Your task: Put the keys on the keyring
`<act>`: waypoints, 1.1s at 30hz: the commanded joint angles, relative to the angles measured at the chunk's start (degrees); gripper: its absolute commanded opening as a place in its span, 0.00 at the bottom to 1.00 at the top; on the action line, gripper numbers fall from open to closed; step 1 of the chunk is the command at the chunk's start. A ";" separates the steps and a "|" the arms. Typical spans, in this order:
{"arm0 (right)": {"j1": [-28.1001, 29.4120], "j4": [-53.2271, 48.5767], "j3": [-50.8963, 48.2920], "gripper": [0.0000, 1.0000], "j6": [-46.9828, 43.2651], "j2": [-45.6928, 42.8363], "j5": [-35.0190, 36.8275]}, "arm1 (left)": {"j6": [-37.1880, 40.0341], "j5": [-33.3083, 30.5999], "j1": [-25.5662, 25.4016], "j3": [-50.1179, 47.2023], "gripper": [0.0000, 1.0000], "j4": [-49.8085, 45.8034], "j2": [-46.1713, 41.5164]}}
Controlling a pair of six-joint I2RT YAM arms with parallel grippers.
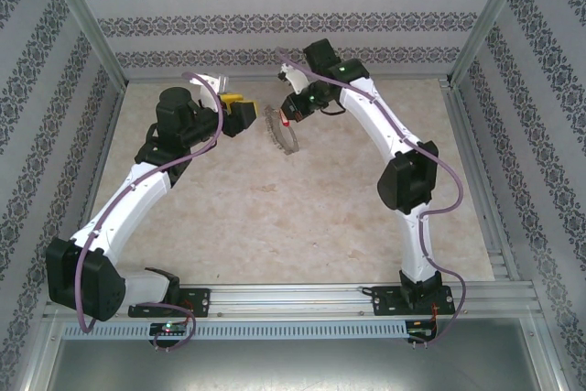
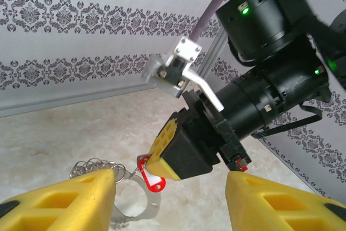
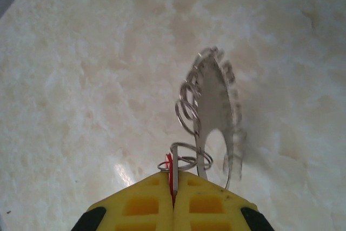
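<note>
**Red-headed key pinched at the keyring's edge**

We see the right fingers [image 3: 140,204], blocky yellow pads with square cut-outs, pressed tightly together on the key [image 2: 152,176]. Its flat red plastic head with a white label window pokes out beside one pad in the left wrist view. From the right wrist view only a thin red sliver and a slim silver blade show in the seam between the pads.

The keyring [image 3: 211,98] sits just beyond that key, at the fingertips. It is a large thin grey metal loop seen nearly edge-on, so it reads as a narrow pointed oval. Small wire split rings are fringed along its rim, and a few coil right against the key. We cannot tell whether the key is threaded onto any of them, or whether the loop touches the surface below.

The left fingers [image 2: 81,196], the same yellow honeycombed blocks, stand spread wide apart and grip nothing. They face the keyring from the side opposite the right fingers, close to it but not touching.

Under the keyring lies a smooth tabletop [image 3: 81,79] of mottled beige, marble-like, with a faint sheen. Behind the keyring rise walls [image 1: 275,25] papered in grey ornamental bands.
</note>
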 commanded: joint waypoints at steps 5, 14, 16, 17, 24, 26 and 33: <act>-4.61 3.82 -8.83 0.00 2.13 -2.47 -0.51 | -2.76 1.26 0.50 -0.27 0.56 1.57 0.97; -7.38 5.39 -15.66 0.00 1.31 -4.40 0.15 | -3.94 2.07 0.45 -0.59 0.57 2.83 1.58; -7.91 5.15 -17.08 0.00 0.81 -4.65 0.59 | -4.08 2.34 0.41 -0.58 0.57 3.05 1.72; -8.18 5.06 -17.73 0.00 0.58 -4.63 1.00 | -4.19 2.41 0.41 -0.58 0.57 3.09 1.69; -9.33 4.01 -23.51 0.00 -0.46 -4.45 5.18 | -4.49 3.11 0.46 -0.45 0.57 3.47 2.00; -9.34 3.55 -24.73 0.00 -0.53 -4.27 6.48 | -4.56 3.22 0.40 -0.53 0.57 3.55 2.11; -8.75 6.20 -31.08 0.00 0.86 -6.45 4.74 | -4.45 3.48 0.31 -0.61 0.57 3.44 2.39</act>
